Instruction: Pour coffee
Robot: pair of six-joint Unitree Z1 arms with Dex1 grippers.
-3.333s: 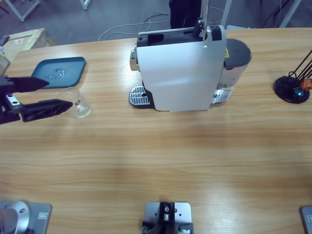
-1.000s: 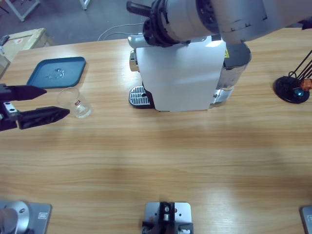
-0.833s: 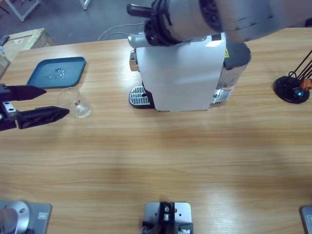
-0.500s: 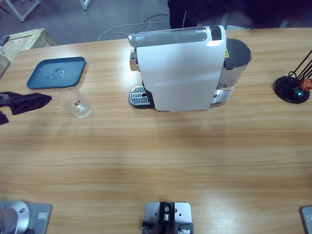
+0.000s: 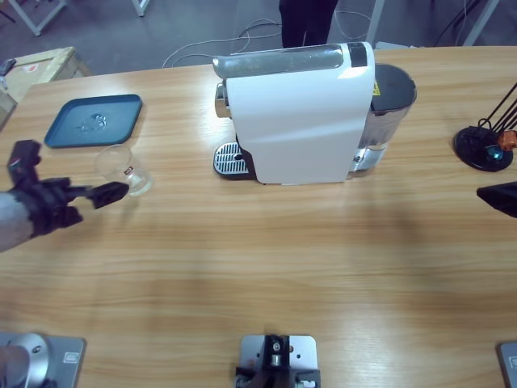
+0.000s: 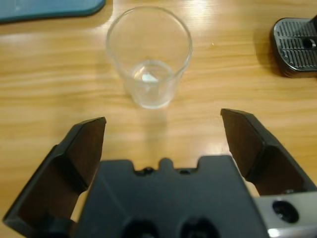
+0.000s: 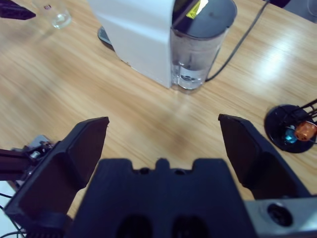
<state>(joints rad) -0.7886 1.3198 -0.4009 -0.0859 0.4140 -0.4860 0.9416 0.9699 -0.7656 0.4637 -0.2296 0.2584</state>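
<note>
An empty clear glass [image 5: 123,169] stands upright on the wooden table just right of the blue tray [image 5: 93,120]. My left gripper [image 5: 109,194] comes in from the left edge with its tip just short of the glass. In the left wrist view the glass [image 6: 148,57] stands beyond the gripper [image 6: 163,116], whose jaws are open and apart from it. The white coffee machine [image 5: 295,113] stands at the back with its drip tray [image 5: 229,159] bare. My right gripper [image 7: 163,119] is open and holds nothing; it shows only as a black tip [image 5: 498,198] at the right edge.
A black capsule stand [image 5: 485,145] sits at the far right, also seen as the capsule stand [image 7: 290,126] in the right wrist view. The machine's water tank [image 7: 200,44] faces the right gripper. A person's dark legs [image 5: 307,20] stand behind the table.
The arm that hung over the coffee machine has withdrawn to the right edge. The left gripper pulled back left, then came in again, turned, close to the glass.
</note>
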